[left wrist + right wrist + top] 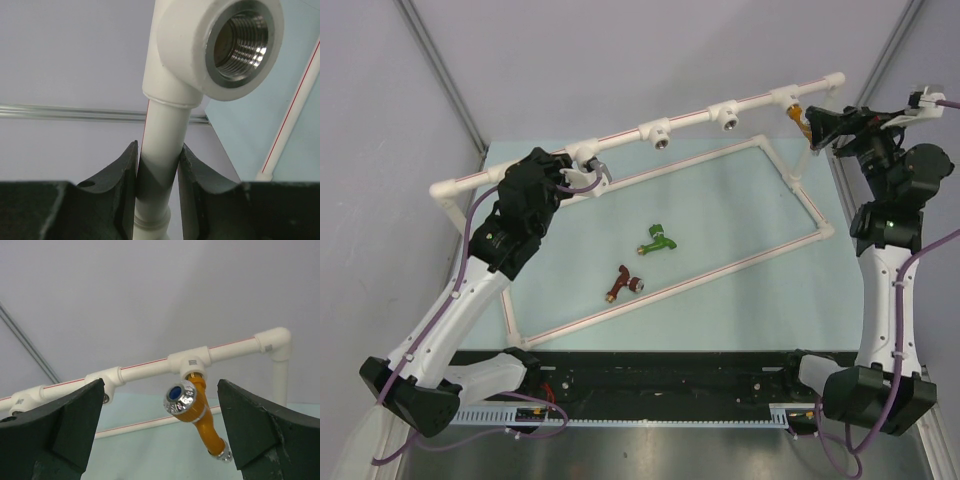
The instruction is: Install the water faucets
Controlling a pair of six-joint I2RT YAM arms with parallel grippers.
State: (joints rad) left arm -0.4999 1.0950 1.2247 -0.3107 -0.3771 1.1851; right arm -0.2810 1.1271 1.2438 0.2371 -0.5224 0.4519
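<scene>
The orange-yellow faucet [801, 119] hangs screwed into the rightmost tee socket [788, 96] of the white pipe frame [700, 108]. In the right wrist view the faucet [195, 407] sits between my wide-open right gripper's [161, 386] jaws, untouched. My right gripper [823, 126] is just right of it. The green faucet [657, 240] and the dark red-brown faucet [623, 284] lie on the mat. My left gripper [583, 176] is shut on the frame's top rail [159, 167] beside the leftmost tee socket [242, 42], which is empty.
Two more empty silver-ringed tee sockets [656, 131] [728, 117] sit along the top rail. The frame's lower rectangle of pipe [720, 272] lies on the teal mat [740, 220]. Grey walls stand behind.
</scene>
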